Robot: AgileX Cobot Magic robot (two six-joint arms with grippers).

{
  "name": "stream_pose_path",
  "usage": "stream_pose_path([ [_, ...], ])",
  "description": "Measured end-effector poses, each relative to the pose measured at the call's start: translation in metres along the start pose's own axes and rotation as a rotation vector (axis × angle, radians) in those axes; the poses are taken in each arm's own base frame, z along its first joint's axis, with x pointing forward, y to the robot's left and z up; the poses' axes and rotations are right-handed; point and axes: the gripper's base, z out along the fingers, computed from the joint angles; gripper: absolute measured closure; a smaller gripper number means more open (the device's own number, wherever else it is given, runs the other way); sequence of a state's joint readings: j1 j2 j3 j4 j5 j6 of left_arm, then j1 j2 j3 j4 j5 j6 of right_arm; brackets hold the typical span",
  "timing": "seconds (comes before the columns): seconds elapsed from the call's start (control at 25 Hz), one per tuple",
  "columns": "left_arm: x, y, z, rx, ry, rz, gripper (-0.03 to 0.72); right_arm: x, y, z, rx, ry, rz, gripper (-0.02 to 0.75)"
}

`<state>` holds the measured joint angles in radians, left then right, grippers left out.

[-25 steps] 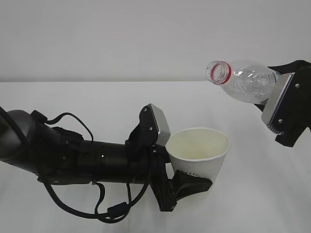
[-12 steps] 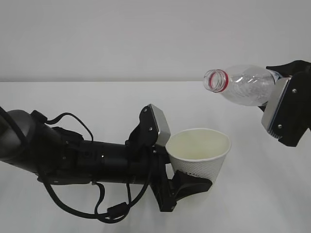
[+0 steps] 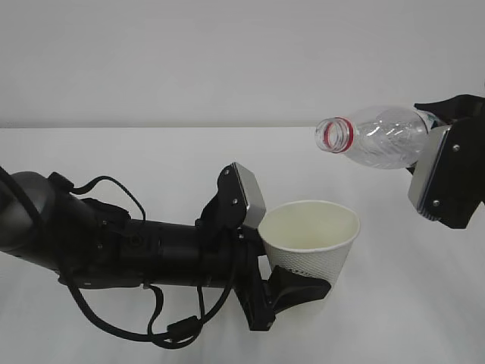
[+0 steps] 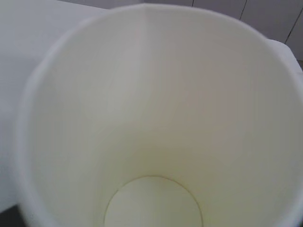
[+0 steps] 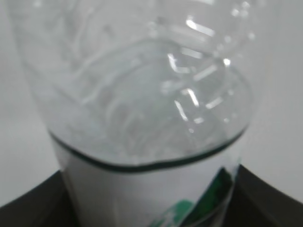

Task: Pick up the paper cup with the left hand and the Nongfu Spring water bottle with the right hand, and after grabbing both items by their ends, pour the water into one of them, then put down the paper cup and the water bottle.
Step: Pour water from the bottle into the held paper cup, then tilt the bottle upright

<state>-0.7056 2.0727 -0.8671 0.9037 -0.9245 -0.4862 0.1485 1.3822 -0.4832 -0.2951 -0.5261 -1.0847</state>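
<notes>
bottle (image 3: 379, 136): clear, uncapped, red neck ring | paper cup (image 3: 311, 239): white, cream inside

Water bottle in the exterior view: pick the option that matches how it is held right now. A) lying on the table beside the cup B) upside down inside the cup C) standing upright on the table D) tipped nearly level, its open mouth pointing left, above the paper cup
D: the water bottle lies nearly level in the right pincer, its mouth above the paper cup.

Left hand (image 3: 292, 292) reaches low from the left, fingers clamped; right hand (image 3: 447, 178) raised at right, gripping.
</notes>
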Motion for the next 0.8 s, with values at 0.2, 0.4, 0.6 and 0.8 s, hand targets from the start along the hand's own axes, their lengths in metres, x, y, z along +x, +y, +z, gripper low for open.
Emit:
stream_pose_path([
  [0.2, 0.0, 0.0, 0.0, 0.0, 0.0, 0.0, 0.181, 0.0009, -0.0005, 0.0, 0.005, 0.01, -0.014, 0.223],
  [0.4, 0.0, 0.0, 0.0, 0.0, 0.0, 0.0, 0.181, 0.0011, -0.0006, 0.0, 0.006, 0.012, -0.034, 0.223],
  [0.6, 0.0, 0.0, 0.0, 0.0, 0.0, 0.0, 0.181, 0.0007, -0.0014, 0.0, 0.015, 0.008, -0.055, 0.223],
  [0.8, 0.0, 0.0, 0.0, 0.0, 0.0, 0.0, 0.181, -0.0004, -0.0036, -0.0001, 0.039, -0.003, -0.066, 0.223],
])
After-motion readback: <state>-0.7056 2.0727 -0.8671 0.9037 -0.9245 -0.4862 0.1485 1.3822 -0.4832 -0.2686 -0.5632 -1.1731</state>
